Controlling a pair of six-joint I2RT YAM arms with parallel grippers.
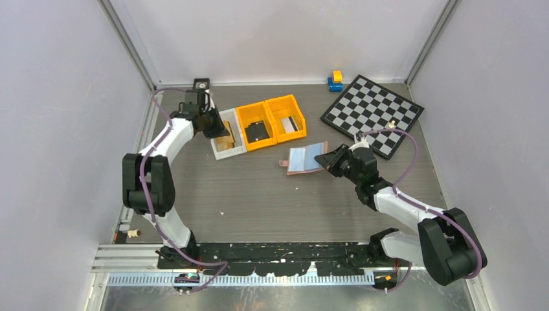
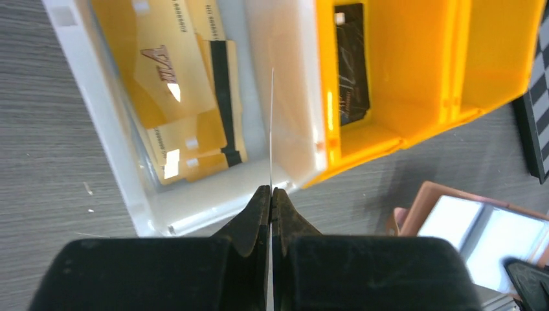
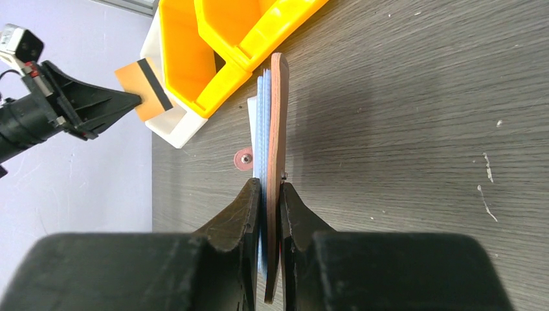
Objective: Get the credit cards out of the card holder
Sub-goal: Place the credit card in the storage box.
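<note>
Bins, a board and a toy on the gray table (image 1: 259, 194)
Two orange bins (image 1: 283, 99) touch side by side, next to a white bin (image 1: 228, 115); a black item (image 1: 257, 131) lies in one. A chessboard (image 1: 372, 115) lies near a blue-and-yellow toy (image 1: 335, 80).

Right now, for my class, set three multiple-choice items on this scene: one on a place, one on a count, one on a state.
1. The left gripper hovers over: A the white bin; B the checkerboard; C its own base.
2. Orange bins in view: A one; B two; C four.
3. The right gripper is: A open; B shut on the card holder; C shut on a bin.
Key: 1 A, its wrist view looks down into that bin; 2 B, two stand side by side; 3 B, its jaws clamp the holder's edge.
</note>
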